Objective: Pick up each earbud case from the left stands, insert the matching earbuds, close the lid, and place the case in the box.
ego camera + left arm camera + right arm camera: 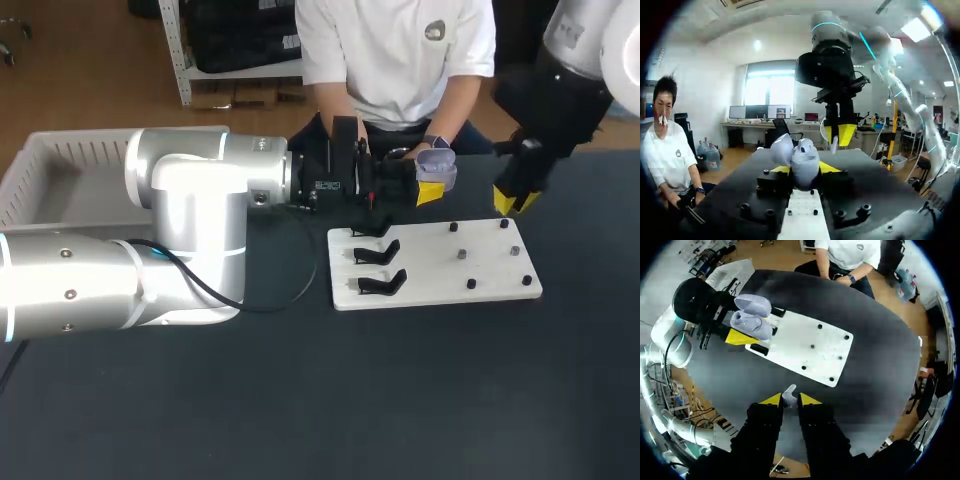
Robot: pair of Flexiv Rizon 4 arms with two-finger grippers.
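You see the white board (470, 262) on the dark table (300, 400), with 3 black stands (378, 255) at its left end. Your left gripper (804, 169) is clamped on the open lavender earbud case (802, 160), above the board's stand end. Your right gripper (789, 401) pinches a small white earbud (789, 392) between its tips, above the table just off the board.
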